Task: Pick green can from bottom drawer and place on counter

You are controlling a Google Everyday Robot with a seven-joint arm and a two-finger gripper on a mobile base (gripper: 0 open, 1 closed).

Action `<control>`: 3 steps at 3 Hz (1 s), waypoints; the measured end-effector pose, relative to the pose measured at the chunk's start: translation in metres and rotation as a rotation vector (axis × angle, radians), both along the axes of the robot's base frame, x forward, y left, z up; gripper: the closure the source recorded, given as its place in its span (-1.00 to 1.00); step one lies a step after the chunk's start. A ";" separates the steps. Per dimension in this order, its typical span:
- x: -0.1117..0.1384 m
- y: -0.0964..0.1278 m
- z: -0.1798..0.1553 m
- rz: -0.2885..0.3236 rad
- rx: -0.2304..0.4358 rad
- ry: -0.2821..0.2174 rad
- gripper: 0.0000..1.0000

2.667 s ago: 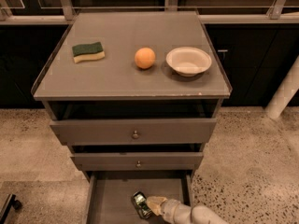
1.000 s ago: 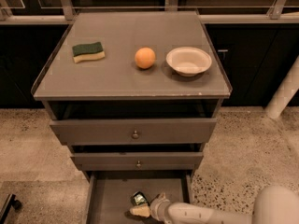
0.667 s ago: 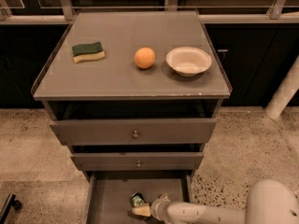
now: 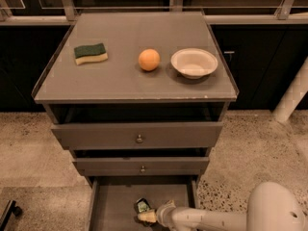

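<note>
The green can [image 4: 142, 205] lies on the floor of the open bottom drawer [image 4: 113, 203], near its front middle. My gripper [image 4: 147, 216] reaches in from the lower right on a white arm [image 4: 207, 219] and sits right against the can's near side. The can is still low in the drawer. The counter [image 4: 120, 78] is the cabinet's flat grey top, well above the gripper.
On the counter are a green-and-yellow sponge [image 4: 90, 53], an orange [image 4: 149, 59] and a white bowl [image 4: 194, 62]. Two knobbed drawers [image 4: 139, 137] overhang the bottom drawer. The arm's rounded white body [image 4: 276, 208] fills the lower right. Speckled floor lies on both sides.
The gripper has slid a little left and lower beside the can. The arm's white body has come into view at the lower right. The can has barely moved.
</note>
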State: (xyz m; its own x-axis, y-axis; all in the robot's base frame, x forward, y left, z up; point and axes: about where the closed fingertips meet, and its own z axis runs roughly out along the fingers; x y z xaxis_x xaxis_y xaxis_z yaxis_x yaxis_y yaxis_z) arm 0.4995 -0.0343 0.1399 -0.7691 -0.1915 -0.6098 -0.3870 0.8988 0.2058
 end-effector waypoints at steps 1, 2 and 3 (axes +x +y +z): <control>-0.002 0.009 -0.007 0.004 0.006 0.019 -1.00; -0.009 0.022 -0.010 0.023 0.022 0.034 -1.00; -0.010 0.023 -0.010 0.023 0.023 0.034 -0.65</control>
